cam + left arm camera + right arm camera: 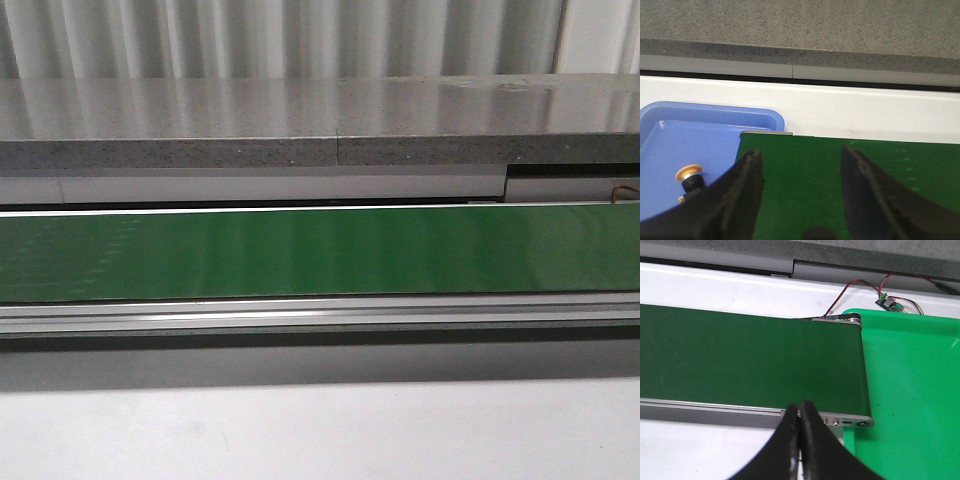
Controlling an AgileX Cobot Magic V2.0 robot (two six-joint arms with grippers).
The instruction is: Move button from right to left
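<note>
**Green belt bare in all views; one gripper spread, the other closed**

In the front view a green conveyor belt [320, 252] is seen running across the whole width, bordered at 6 o'clock by a metal rail [320, 315] and at 12 o'clock by a grey speckled stone ledge [300, 125]. A white table surface [320, 435] is seen nearest the camera. Neither arm is seen in this view.

In the left wrist view the left gripper [802, 190] is shown with its fingers [742, 195] set wide apart, and only the belt is seen between them. A blue tray [771, 117] lies just beside the belt's end. In it, at about 9 o'clock from the gripper, a small piece with a yellow-orange cap [688, 172] on a dark body is seen; it is partly hidden by the finger.

In the right wrist view the right gripper [800, 425] is shown with its fingertips pressed together, and nothing is seen held between them. It hangs over the belt's near rail, by the belt's end. A green tray [912, 390] adjoins that end, at 3 o'clock from the gripper. A small circuit board [888, 303] with red and black wires lies on the white surface beyond the tray.

The blue-violet button cannot be found in any view.
</note>
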